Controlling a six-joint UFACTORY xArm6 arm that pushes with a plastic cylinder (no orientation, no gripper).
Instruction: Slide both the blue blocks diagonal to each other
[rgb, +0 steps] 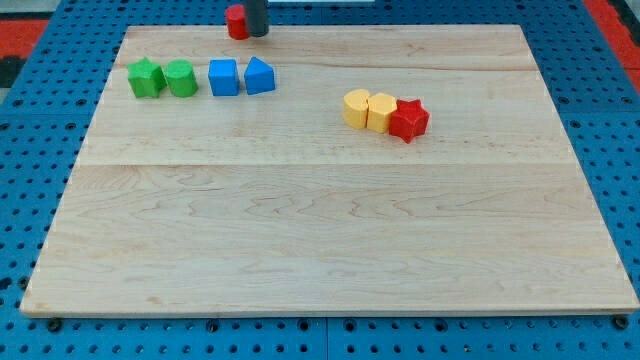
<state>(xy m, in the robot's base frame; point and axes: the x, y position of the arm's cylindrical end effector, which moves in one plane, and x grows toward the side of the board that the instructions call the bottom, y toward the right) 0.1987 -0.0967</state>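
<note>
Two blue blocks sit side by side near the view's top left: a blue cube-like block (223, 77) and, just off its right side, a blue wedge-like block (259, 76). They lie in a level row. My rod comes down at the view's top edge and my tip (257, 33) rests at the board's top edge, just right of a small red cylinder block (236, 22). The tip stands above the blue wedge-like block, apart from it by a short gap.
A green star block (146, 79) and a green round block (181, 79) sit left of the blue pair. Two yellow blocks (357, 108) (381, 111) and a red star block (408, 120) form a row right of centre. The wooden board (320, 230) lies on blue pegboard.
</note>
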